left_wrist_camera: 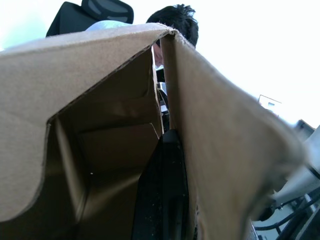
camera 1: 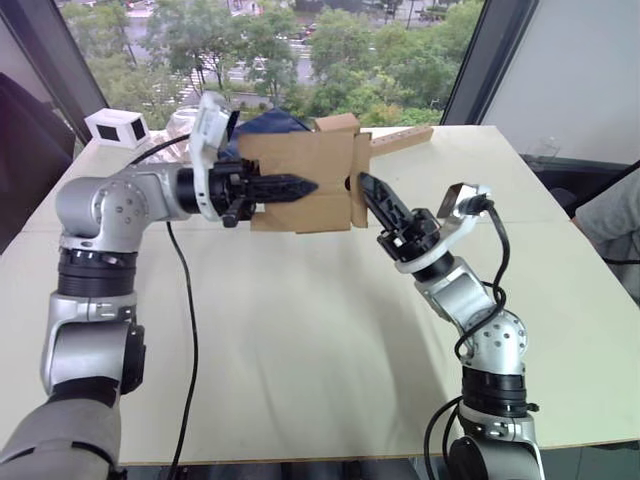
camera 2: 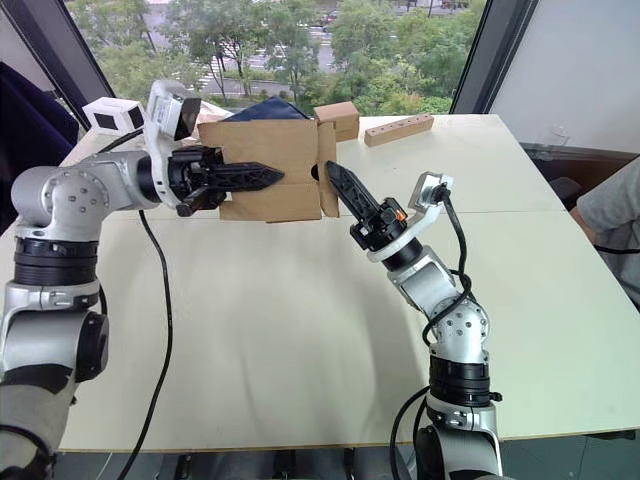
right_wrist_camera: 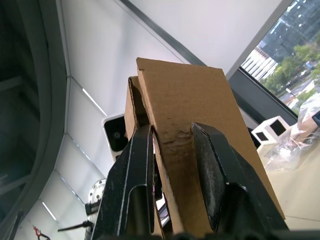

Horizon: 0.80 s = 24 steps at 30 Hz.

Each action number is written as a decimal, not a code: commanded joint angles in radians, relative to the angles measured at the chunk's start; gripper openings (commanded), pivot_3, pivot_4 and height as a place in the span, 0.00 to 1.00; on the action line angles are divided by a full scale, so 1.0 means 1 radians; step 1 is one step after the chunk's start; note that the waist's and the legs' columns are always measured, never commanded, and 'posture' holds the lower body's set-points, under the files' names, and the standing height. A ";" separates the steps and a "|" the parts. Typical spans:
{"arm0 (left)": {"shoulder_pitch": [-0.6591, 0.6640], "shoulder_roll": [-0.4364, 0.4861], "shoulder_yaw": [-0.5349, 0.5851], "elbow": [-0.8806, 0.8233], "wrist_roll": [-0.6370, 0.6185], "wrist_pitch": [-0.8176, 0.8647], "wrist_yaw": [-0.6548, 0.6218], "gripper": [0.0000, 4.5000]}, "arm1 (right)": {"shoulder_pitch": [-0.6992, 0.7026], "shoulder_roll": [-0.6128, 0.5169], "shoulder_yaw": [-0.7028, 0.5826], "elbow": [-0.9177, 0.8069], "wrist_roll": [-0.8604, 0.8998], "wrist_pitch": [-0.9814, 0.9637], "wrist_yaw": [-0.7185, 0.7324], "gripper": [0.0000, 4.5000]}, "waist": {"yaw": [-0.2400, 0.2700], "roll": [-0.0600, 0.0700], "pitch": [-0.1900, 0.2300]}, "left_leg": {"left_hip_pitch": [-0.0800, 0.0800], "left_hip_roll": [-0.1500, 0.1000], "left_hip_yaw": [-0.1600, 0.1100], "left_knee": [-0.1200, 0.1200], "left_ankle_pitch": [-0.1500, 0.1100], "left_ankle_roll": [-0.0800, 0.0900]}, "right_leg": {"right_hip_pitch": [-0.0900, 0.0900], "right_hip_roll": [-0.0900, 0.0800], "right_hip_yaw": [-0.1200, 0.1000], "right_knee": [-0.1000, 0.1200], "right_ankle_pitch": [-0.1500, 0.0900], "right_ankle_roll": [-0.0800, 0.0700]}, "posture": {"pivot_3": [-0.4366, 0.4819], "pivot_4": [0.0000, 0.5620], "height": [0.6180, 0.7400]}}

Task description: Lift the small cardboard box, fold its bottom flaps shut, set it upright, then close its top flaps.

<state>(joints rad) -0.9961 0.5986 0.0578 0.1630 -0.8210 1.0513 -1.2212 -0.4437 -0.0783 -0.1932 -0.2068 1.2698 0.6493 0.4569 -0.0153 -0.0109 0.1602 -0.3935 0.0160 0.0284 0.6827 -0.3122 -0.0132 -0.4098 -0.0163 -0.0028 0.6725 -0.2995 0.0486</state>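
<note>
The small cardboard box (camera 1: 300,165) hangs on its side above the table, far from the front edge. My left gripper (camera 1: 300,187) is shut on its near wall; one black finger (left_wrist_camera: 162,190) lies inside against the cardboard, and the other runs along the outside. A narrow flap (camera 1: 360,150) stands at the box's right end. My right gripper (camera 1: 363,183) reaches up to it from the right. In the right wrist view its two fingers (right_wrist_camera: 207,165) straddle that flap (right_wrist_camera: 185,100), not yet closed on it. I cannot tell which end is the bottom.
The pale table (camera 1: 300,330) has a white box with dark windows (camera 1: 117,127) at the far left. A long wooden block with holes (camera 1: 402,140), another small brown carton (camera 2: 338,118) and a dark blue bundle (camera 1: 275,122) lie behind. A person's sleeve (camera 1: 615,215) is at the right edge.
</note>
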 commanded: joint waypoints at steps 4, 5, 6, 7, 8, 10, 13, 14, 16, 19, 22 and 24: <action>-0.020 -0.040 0.023 -0.015 -0.004 -0.043 0.027 0.00 | -0.013 0.038 0.030 -0.073 0.015 -0.015 -0.018 0.27 | 0.000 0.000 0.000 | 0.000 0.000 0.000 0.000 0.000 0.000 | 0.000 0.000 0.000 0.000 0.000 0.000 | 0.48 0.27 1.00; -0.022 -0.048 0.024 -0.010 -0.003 -0.049 0.034 0.00 | -0.008 0.044 0.038 -0.082 0.017 -0.012 -0.020 0.27 | 0.000 0.000 0.000 | 0.000 0.000 0.000 0.000 0.000 0.000 | 0.000 0.000 0.000 0.000 0.000 0.000 | 0.48 0.27 1.00; -0.024 -0.053 0.026 -0.006 -0.002 -0.053 0.038 0.00 | -0.003 0.048 0.044 -0.089 0.016 -0.011 -0.022 0.27 | 0.000 0.000 0.000 | 0.000 0.000 0.000 0.000 0.000 0.000 | 0.000 0.000 0.000 0.000 0.000 0.000 | 0.48 0.27 1.00; -0.026 -0.058 0.027 -0.003 -0.002 -0.056 0.041 0.00 | 0.001 0.052 0.050 -0.095 0.013 -0.010 -0.025 0.27 | 0.000 0.000 0.000 | 0.000 0.000 0.000 0.000 0.000 0.000 | 0.000 0.000 0.000 0.000 0.000 0.000 | 0.48 0.27 1.00; -0.029 -0.063 0.029 0.002 -0.002 -0.059 0.045 0.00 | 0.007 0.054 0.056 -0.100 0.011 -0.008 -0.026 0.27 | 0.000 0.000 0.000 | 0.000 0.000 0.000 0.000 0.000 0.000 | 0.000 0.000 0.000 0.000 0.000 0.000 | 0.48 0.27 1.00; -0.033 -0.067 0.030 0.007 -0.003 -0.063 0.048 0.00 | 0.014 0.053 0.064 -0.106 0.009 -0.006 -0.026 0.27 | 0.000 0.000 0.000 | 0.000 0.000 0.000 0.000 0.000 0.000 | 0.000 0.000 0.000 0.000 0.000 0.000 | 0.48 0.27 1.00; -0.041 -0.071 0.033 0.018 -0.007 -0.065 0.049 0.00 | 0.032 0.038 0.077 -0.118 -0.006 0.002 -0.021 0.27 | 0.000 0.000 0.000 | 0.000 0.000 0.000 0.000 0.000 0.000 | 0.000 0.000 0.000 0.000 0.000 0.000 | 0.48 0.27 1.00; -0.041 -0.071 0.032 0.018 -0.008 -0.064 0.047 0.00 | 0.038 0.031 0.079 -0.122 -0.008 0.005 -0.020 0.27 | 0.000 0.000 0.000 | 0.000 0.000 0.000 0.000 0.000 0.000 | 0.000 0.000 0.000 0.000 0.000 0.000 | 0.48 0.27 1.00; -0.040 -0.068 0.028 0.016 -0.011 -0.060 0.040 0.00 | 0.049 0.008 0.083 -0.134 -0.019 0.014 -0.012 0.27 | 0.000 0.000 0.000 | 0.000 0.000 0.000 0.000 0.000 0.000 | 0.000 0.000 0.000 0.000 0.000 0.000 | 0.48 0.27 1.00; -0.037 -0.061 0.024 0.012 -0.013 -0.055 0.028 0.00 | 0.056 -0.016 0.081 -0.144 -0.018 0.017 -0.006 0.27 | 0.000 0.000 0.000 | 0.000 0.000 0.000 0.000 0.000 0.000 | 0.000 0.000 0.000 0.000 0.000 0.000 | 0.48 0.27 1.00; -0.032 -0.043 0.023 0.004 -0.020 -0.043 0.009 0.00 | 0.062 -0.047 0.057 -0.153 -0.001 0.017 -0.003 0.27 | 0.000 0.000 0.000 | 0.000 0.000 0.000 0.000 0.000 0.000 | 0.000 0.000 0.000 0.000 0.000 0.000 | 0.48 0.27 1.00; -0.032 -0.031 0.028 0.004 -0.023 -0.034 -0.002 0.00 | 0.067 -0.069 0.042 -0.156 0.001 0.017 -0.002 0.21 | 0.000 0.000 0.000 | 0.000 0.000 0.000 0.000 0.000 0.000 | 0.000 0.000 0.000 0.000 0.000 0.000 | 0.48 0.27 1.00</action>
<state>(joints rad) -0.9968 0.5517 0.0640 0.1942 -0.8185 1.0157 -1.2018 -0.3783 -0.1342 -0.1488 -0.3195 1.2527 0.6597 0.4405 -0.0155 -0.0109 0.1602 -0.3935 0.0160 0.0284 0.6825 -0.3122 -0.0132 -0.4098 -0.0163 -0.0028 0.6725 -0.2995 0.0486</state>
